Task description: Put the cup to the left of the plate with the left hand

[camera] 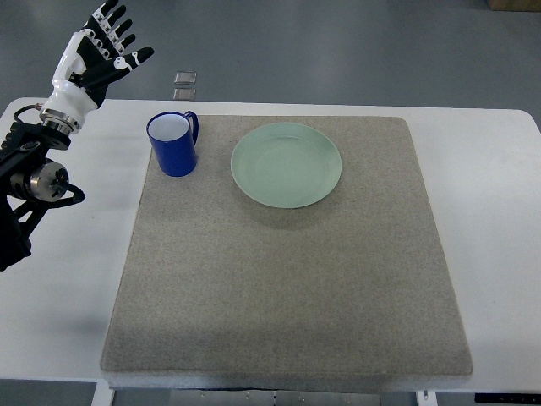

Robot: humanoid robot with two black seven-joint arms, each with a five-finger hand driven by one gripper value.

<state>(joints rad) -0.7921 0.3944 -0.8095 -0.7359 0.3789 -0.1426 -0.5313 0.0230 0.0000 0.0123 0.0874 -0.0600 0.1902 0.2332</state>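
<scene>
Cup placed; your job looks done.
The cup [173,144] stands upright on the mat [287,279] at the plate's [286,164] nine o'clock, while your left hand [97,49] hangs clear, fingers spread, holding nothing.

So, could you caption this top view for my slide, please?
Blue cup standing left of green plate on grey mat; left hand open, raised clear.

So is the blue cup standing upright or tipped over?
Upright. The blue cup stands on the grey mat, left of the green plate; its round rim faces up, showing the white inside.
</scene>
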